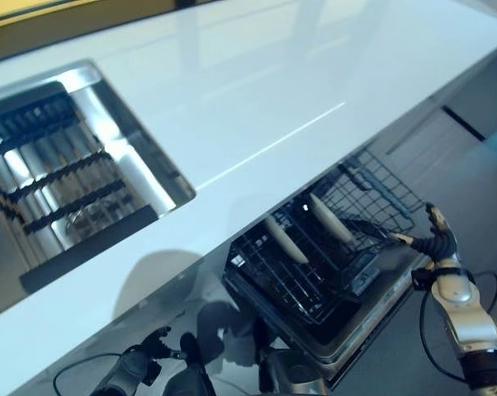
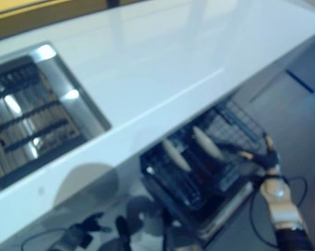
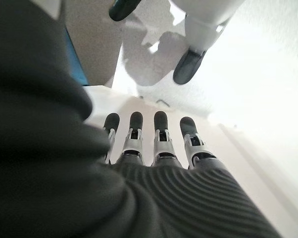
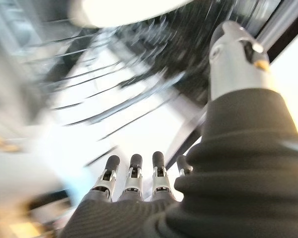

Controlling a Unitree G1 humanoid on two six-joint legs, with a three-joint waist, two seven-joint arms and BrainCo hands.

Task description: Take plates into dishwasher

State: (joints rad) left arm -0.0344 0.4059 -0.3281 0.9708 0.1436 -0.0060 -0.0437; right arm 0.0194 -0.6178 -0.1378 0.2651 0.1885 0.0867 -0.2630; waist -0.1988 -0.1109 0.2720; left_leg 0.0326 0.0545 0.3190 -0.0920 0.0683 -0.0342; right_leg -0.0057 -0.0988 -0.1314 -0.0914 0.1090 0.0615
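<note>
Two white plates (image 1: 284,239) (image 1: 331,219) stand upright side by side in the black wire dishwasher rack (image 1: 372,186), which is pulled out below the counter. My right hand (image 1: 434,237) is at the rack's right edge, fingers straight and holding nothing. Its thumb reaches toward the wire rim. In the right wrist view the hand (image 4: 139,178) is open, with rack wires and one plate (image 4: 124,10) beyond it. My left hand (image 1: 137,367) hangs low at the lower left. It is open and empty in the left wrist view (image 3: 154,144).
A white counter (image 1: 298,74) runs across the view above the dishwasher. A steel sink (image 1: 137,140) at the left holds a dark dish rack (image 1: 50,181). The open dishwasher door (image 1: 372,305) lies under the rack. Grey floor lies to the right.
</note>
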